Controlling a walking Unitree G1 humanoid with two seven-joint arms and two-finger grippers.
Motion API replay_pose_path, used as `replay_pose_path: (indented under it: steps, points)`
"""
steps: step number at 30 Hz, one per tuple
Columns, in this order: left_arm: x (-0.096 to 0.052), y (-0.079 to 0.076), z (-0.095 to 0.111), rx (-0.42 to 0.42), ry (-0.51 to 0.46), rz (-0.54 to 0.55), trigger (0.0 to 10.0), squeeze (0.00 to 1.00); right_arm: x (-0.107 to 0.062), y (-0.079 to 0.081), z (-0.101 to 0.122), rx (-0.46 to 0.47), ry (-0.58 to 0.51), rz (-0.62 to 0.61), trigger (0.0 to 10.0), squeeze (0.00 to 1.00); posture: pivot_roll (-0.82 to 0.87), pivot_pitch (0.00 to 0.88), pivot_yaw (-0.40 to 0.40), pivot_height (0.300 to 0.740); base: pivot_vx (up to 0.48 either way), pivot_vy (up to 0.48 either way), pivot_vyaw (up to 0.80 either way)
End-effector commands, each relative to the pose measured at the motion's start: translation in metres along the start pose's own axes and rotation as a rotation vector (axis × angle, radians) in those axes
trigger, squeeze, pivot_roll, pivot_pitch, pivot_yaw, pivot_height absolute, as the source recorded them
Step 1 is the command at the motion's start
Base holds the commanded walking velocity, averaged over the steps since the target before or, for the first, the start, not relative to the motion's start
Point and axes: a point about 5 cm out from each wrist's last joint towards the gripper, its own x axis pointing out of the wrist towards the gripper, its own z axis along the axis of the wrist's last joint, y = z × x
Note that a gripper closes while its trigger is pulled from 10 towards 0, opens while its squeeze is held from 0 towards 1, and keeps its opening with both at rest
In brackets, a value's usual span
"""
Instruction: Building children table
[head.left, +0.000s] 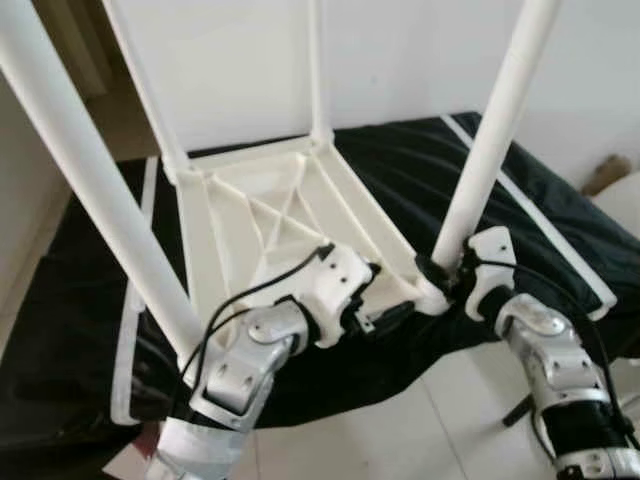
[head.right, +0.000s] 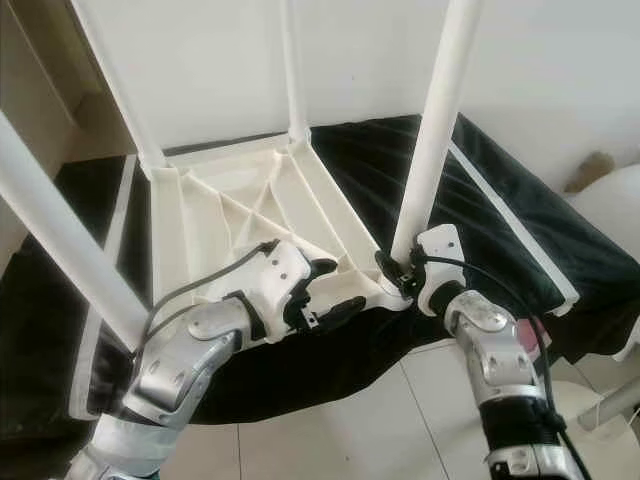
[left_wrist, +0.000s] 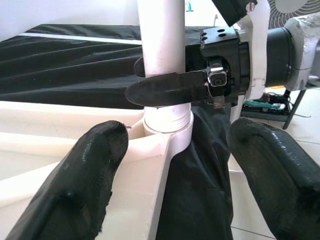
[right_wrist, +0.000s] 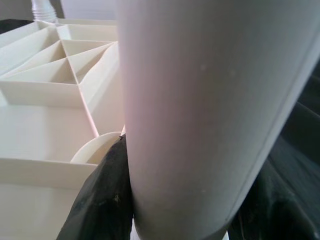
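In the left eye view, the white tabletop (head.left: 270, 215) is lying upside down on a black cloth (head.left: 520, 215) with its ribbed underside facing up and four white legs standing up from its corners. The right gripper (head.left: 447, 274) is clamping the near right leg (head.left: 490, 140) just above the corner socket (head.left: 428, 292), while the left gripper (head.left: 385, 300) is sitting at the tabletop's near edge beside that same corner. The right eye view is showing the same layout: three legs are already standing in their sockets and the fourth is being worked at the corner closest to the robot's right arm. In the left wrist view, the left gripper's fingers (left_wrist: 85, 190) are spread wide, one resting against the tabletop rim and the other hanging clear over the floor, gripping nothing; ahead of them the right gripper's finger is wrapping the leg right above the socket collar. In the right wrist view, the leg is pressing between the closed fingers (right_wrist: 102, 200), with the tabletop's ribs beyond. Judgement: the step in hand is seating the last leg. The next move is likely calling for a firm downward push or twist on the leg while the left gripper is steadying the tabletop edge.
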Motion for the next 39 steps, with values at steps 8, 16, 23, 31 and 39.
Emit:
replay_pose_path:
  steps: [8, 16, 23, 31, 39]
  points:
    - [0.000, -0.008, -0.002, -0.022, 0.004, -0.024, 10.0, 0.00, -0.008, 0.016, -0.030, 0.157, 0.117, -0.288, 10.0, 0.00, -0.08, 0.000, 0.066, 0.740, 0.000, 0.000, 0.00]
    - [-0.001, -0.009, -0.002, -0.027, 0.009, -0.025, 10.0, 0.00, -0.009, 0.025, -0.024, 0.235, 0.072, -0.554, 10.0, 0.00, -0.08, 0.000, 0.065, 0.740, 0.000, 0.000, 0.00]
    - [-0.002, -0.007, 0.001, -0.028, 0.003, -0.018, 10.0, 0.00, -0.009, 0.037, -0.012, 0.279, -0.009, -0.757, 10.0, 0.00, -0.06, 0.000, 0.068, 0.740, 0.000, 0.000, 0.00]
    - [-0.001, -0.003, 0.003, -0.019, 0.001, -0.006, 10.0, 0.00, -0.002, 0.052, -0.011, 0.292, 0.005, -0.692, 10.0, 0.00, -0.07, 0.000, 0.064, 0.740, 0.000, 0.000, 0.00]
    - [0.000, 0.000, 0.004, -0.014, -0.004, 0.002, 10.0, 0.00, -0.001, 0.043, -0.006, 0.259, -0.053, -0.680, 10.0, 0.04, -0.06, 0.000, 0.056, 0.740, 0.000, 0.000, 0.00]
